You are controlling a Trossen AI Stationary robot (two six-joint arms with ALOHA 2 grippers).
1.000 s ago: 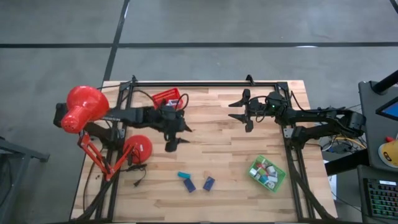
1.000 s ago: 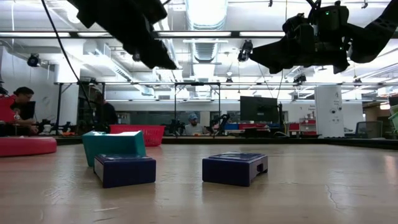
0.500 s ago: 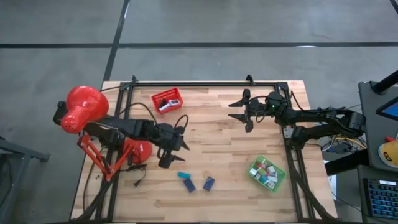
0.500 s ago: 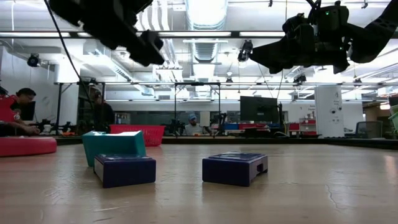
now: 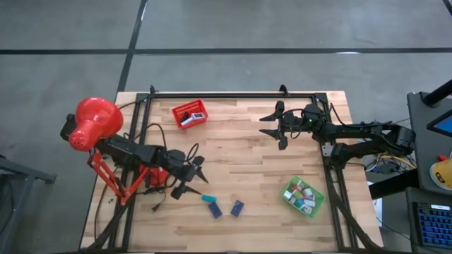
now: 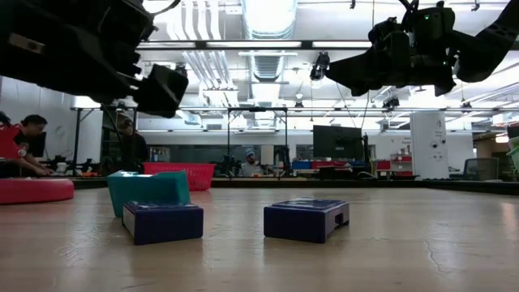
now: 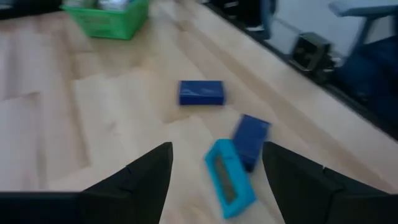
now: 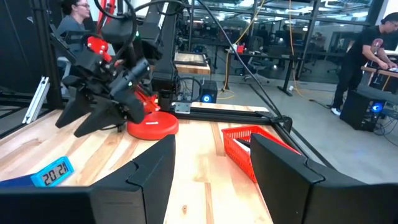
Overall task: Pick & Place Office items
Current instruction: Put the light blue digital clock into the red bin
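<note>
Evidently left gripper (image 5: pixel 192 173) swung from red tray (image 5: pixel 189 113) toward teal block (image 5: pixel 208 199), claw spread, empty; next pick imminent. Right gripper (image 5: pixel 275 127) idle far right, parted, empty.

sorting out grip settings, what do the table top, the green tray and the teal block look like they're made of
Table top: wood, pale butcher-block strips with visible grain, fairly matte.
Green tray: probably moulded plastic, with a bright even colour and thin slotted walls.
Teal block: looks like smooth plastic or coated card; the pictures leave that open.
</note>
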